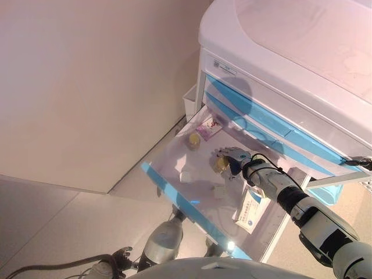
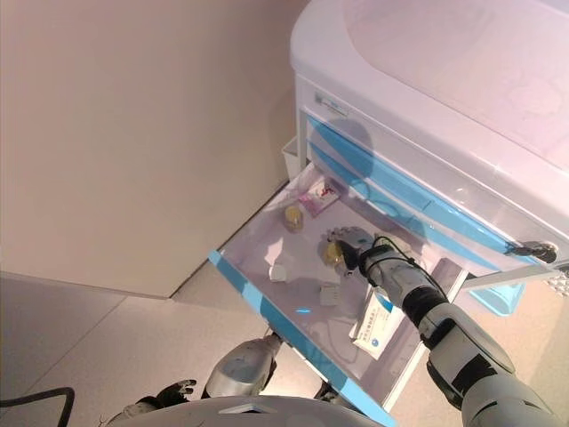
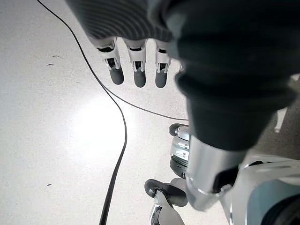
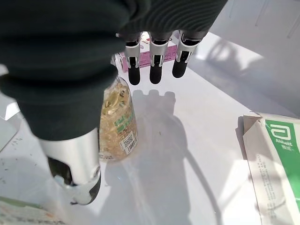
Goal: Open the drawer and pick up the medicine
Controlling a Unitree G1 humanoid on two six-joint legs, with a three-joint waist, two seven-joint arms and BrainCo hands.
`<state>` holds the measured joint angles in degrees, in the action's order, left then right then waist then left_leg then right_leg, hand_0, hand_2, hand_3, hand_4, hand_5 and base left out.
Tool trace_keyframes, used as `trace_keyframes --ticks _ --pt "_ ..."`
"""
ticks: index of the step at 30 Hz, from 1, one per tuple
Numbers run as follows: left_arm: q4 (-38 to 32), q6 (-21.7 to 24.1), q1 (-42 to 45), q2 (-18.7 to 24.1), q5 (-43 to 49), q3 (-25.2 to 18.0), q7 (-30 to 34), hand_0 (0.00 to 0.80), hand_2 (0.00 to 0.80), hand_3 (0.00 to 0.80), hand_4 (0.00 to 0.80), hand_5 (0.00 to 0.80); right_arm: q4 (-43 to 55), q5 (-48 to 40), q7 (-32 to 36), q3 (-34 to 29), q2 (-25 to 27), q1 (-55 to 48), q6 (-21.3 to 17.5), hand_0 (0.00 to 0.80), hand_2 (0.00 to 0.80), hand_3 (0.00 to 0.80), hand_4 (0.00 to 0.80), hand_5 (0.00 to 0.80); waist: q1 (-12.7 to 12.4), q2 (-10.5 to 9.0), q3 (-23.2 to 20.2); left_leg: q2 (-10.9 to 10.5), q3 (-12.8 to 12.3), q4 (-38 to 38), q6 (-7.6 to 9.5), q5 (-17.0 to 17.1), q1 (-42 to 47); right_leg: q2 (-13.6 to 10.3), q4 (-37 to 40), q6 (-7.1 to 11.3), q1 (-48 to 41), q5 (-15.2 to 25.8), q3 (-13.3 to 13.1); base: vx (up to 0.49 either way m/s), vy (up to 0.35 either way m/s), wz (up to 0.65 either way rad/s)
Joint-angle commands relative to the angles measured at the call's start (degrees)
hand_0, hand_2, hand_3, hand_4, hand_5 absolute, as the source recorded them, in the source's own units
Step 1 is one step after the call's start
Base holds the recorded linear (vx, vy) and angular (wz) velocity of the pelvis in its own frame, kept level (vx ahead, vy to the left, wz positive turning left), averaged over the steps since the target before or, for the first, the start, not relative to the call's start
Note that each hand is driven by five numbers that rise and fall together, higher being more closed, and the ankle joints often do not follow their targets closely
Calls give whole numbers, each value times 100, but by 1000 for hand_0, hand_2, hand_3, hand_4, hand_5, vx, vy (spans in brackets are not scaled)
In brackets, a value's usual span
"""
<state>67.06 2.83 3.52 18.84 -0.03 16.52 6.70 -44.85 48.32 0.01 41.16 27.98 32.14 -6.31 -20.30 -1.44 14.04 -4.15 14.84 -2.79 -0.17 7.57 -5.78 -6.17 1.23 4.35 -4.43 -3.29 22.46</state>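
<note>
Standing open already, the drawer [image 1: 174, 186] has been drawn well out of the white cabinet [image 1: 302, 52], so I'd judge the first half of the job done. What remains is the picking up.

Taking the drawer's blue front edge as the mark: the right hand [image 1: 231, 158] has reached in past it, toward the back half of the drawer floor, and sits right at a small clear bottle [image 4: 117, 122] of yellow capsules. In the right wrist view the bottle lies between the thumb and the fingers [image 4: 157, 70]. The fingers hang straight and spread above it and do not wrap it; the thumb runs down along the bottle's side, though I can't tell whether it touches. So the bottle is bracketed, not gripped, and rests on the drawer floor.

Further from the blue edge than the hand lie a second small bottle [image 1: 193, 140] and a pink box [image 1: 209, 127] near the cabinet face. Closer to the edge sit a white-and-blue box [image 1: 251, 210] and a small white box [image 1: 219, 190].

The left hand [image 3: 136, 70] hangs low by the floor, fingers relaxed and empty.

My reading: closing on the bottle and lifting it out are still to come.
</note>
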Motion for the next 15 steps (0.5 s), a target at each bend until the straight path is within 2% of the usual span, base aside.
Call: trace_keyframes --ticks 1,15 --pt "-17 41 177 158 25 292 -8 0 0 0 0 0 292 -179 -264 0 128 288 -120 0 0 0 0 0 -65 -47 -95 -110 -227 216 144 -678 265 -410 -553 160 504 291 -358 0 0 0" --pt "-27 -91 148 82 61 346 -161 0 0 0 0 0 529 -297 -585 -35 49 225 -164 0 0 0 0 0 -76 -123 -121 -106 -202 203 159 -693 325 -398 -558 185 459 309 -366 3 -3 2"
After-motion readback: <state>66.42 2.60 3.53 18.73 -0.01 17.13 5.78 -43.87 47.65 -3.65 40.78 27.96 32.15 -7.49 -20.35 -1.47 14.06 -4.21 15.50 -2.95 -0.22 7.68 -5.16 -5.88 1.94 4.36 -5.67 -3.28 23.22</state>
